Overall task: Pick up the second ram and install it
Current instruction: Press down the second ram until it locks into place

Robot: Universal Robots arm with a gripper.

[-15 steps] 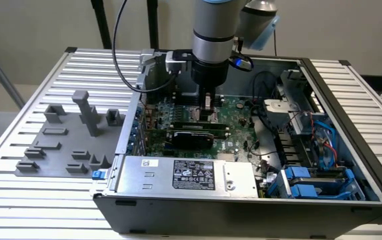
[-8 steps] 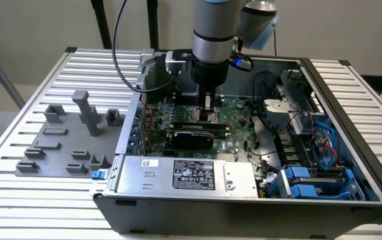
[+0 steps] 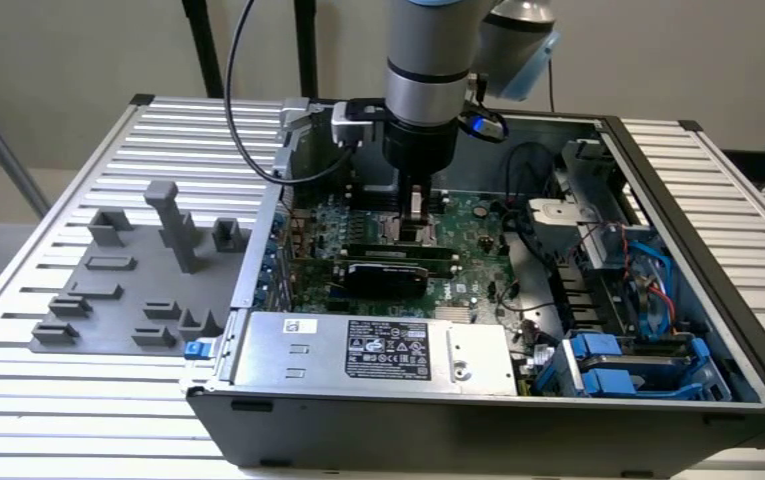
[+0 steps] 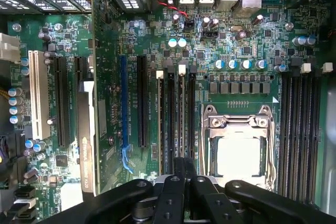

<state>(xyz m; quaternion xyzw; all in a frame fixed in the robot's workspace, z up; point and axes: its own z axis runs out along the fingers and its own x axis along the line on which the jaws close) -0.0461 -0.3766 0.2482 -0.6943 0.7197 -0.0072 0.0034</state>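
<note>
My gripper (image 3: 416,212) reaches down into the open computer case (image 3: 702,250), just over the motherboard (image 3: 473,225). In the wrist view its fingers (image 4: 177,174) stand close together, shut on the second ram (image 4: 182,114). The ram shows edge-on as a thin strip. It stands in line with a white-latched slot left of the silver CPU socket (image 4: 236,153). Two slots further from the socket, another thin stick (image 4: 159,124) sits in a white-latched slot. How deep the held ram sits in its slot I cannot tell.
A black expansion card (image 3: 382,270) stands just in front of the gripper. The silver power supply (image 3: 375,350) fills the case's near side. Cables (image 3: 532,170) and blue drive bays (image 3: 622,365) lie on the exterior view's right. A grey fixture plate (image 3: 129,290) rests outside the case.
</note>
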